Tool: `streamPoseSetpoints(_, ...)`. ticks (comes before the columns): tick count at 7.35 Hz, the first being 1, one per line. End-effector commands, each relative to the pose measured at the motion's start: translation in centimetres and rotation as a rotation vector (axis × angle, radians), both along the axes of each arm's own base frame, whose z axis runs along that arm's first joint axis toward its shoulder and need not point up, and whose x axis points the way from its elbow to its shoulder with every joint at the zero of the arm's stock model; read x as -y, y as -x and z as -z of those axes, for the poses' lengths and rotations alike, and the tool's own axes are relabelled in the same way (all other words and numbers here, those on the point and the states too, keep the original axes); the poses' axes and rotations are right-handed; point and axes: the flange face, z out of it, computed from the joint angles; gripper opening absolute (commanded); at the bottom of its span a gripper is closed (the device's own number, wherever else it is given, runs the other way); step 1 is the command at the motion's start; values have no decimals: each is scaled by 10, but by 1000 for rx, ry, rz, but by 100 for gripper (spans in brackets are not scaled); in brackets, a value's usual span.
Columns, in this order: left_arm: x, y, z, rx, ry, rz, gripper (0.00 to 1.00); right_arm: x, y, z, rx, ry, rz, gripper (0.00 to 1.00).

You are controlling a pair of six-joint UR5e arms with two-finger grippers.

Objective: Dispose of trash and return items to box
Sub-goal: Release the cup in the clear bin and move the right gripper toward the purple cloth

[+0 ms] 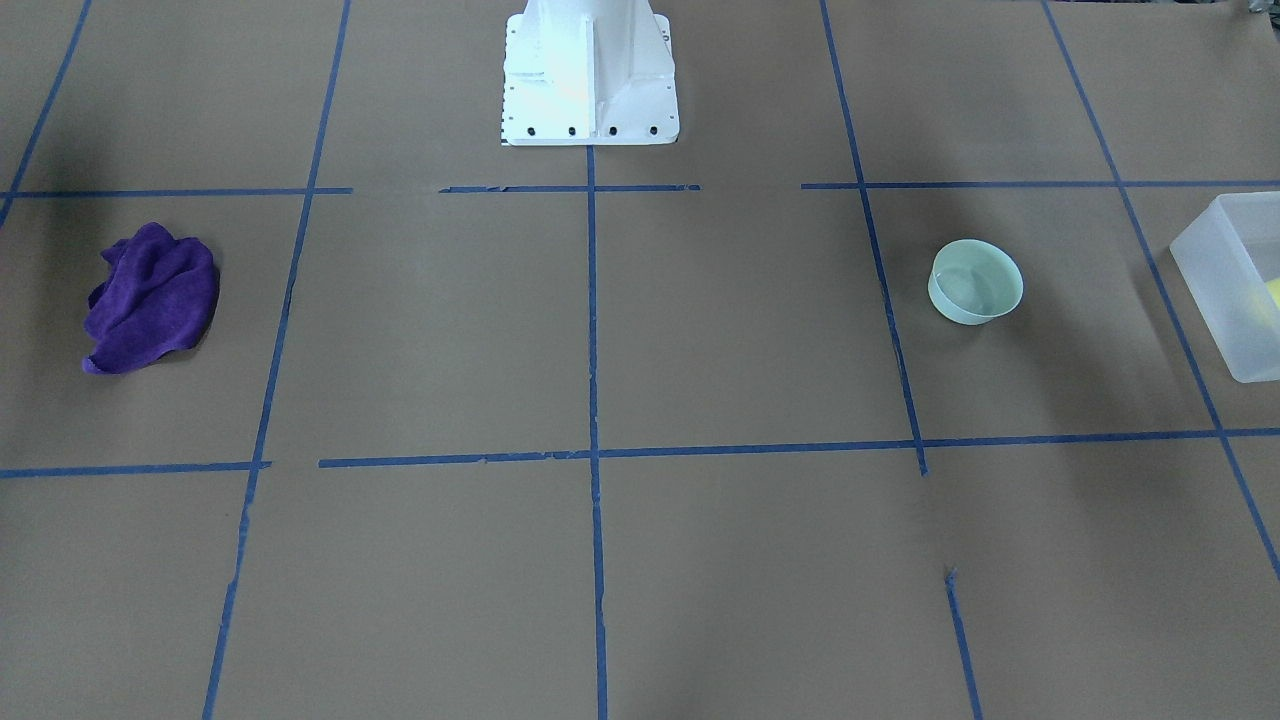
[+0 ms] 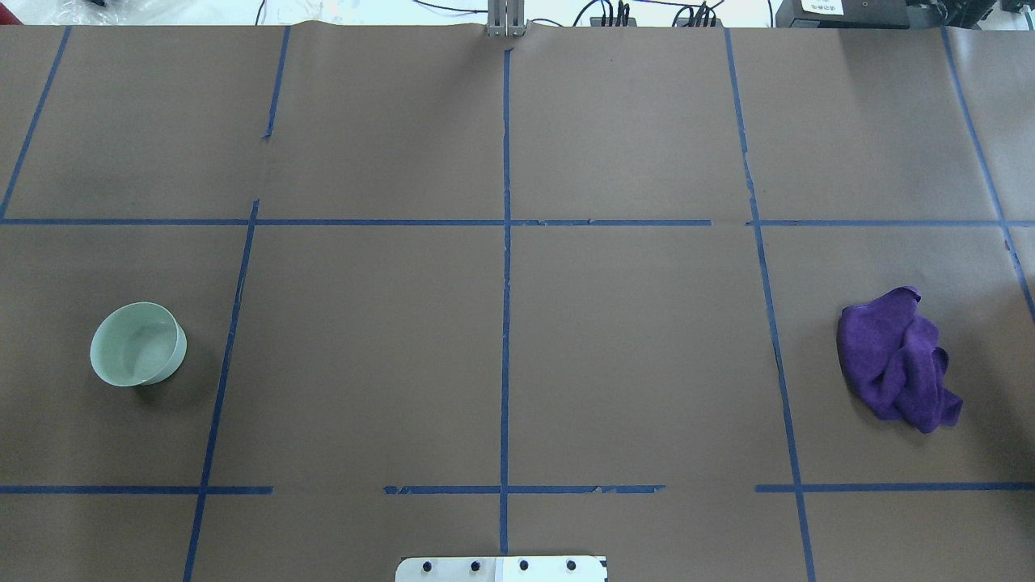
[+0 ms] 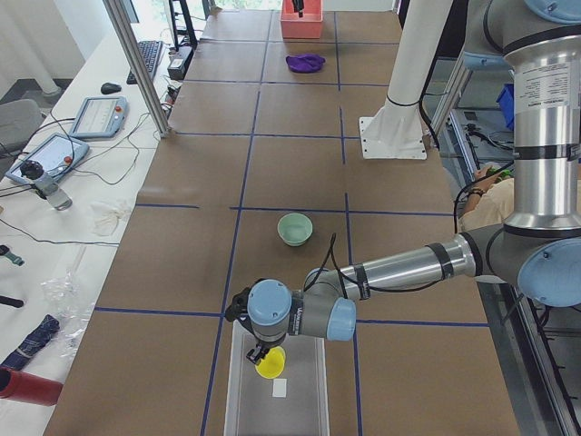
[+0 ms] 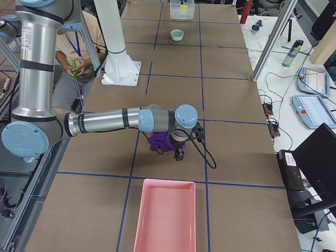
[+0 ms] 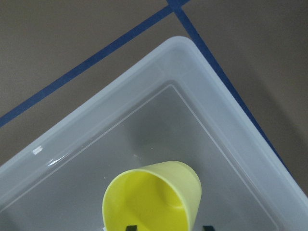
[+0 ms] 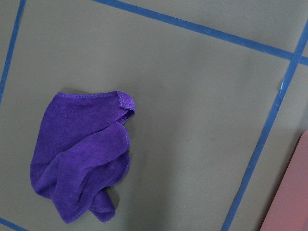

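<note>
My left gripper [image 5: 168, 227] is over the translucent box [image 5: 144, 72], letting go of the yellow cup [image 5: 151, 199], which is tilted inside the box walls. The exterior left view shows the same gripper [image 3: 263, 350], cup [image 3: 270, 364] and box [image 3: 234, 381]. The mint-green bowl [image 2: 137, 343] stands upright and empty on the table, apart from the box; it also shows in the front view [image 1: 975, 282]. My right gripper [image 4: 179, 152] hovers above the purple cloth [image 6: 79, 154]; its fingers show in no close view, so I cannot tell if it is open or shut.
A pink tray [image 4: 164, 215] lies at the table's end on my right, just past the cloth [image 2: 897, 360]. The white robot base [image 1: 590, 80] stands at the middle of the table's edge. A person [image 4: 79, 47] sits behind the base.
</note>
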Motion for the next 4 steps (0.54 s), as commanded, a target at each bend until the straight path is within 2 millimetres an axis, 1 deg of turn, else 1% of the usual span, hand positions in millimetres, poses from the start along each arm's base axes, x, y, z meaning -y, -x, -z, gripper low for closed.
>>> streamPoseSetpoints(1, 18, -1, 81, -67, 59, 190, 84, 2, 29, 11, 11, -20, 12, 100)
streamPoseSetpoints(2, 21, -9, 123, -136, 117, 272, 84, 0, 64, 22, 30, 32, -12, 100)
streamPoseSetpoints(3, 20, -22, 137, -189, 136, 253, 85, -5, 96, 34, 48, 108, -92, 100)
streamPoseSetpoints(4, 21, -56, 147, -213, 169, 208, 86, -24, 154, 44, 55, 130, -105, 100)
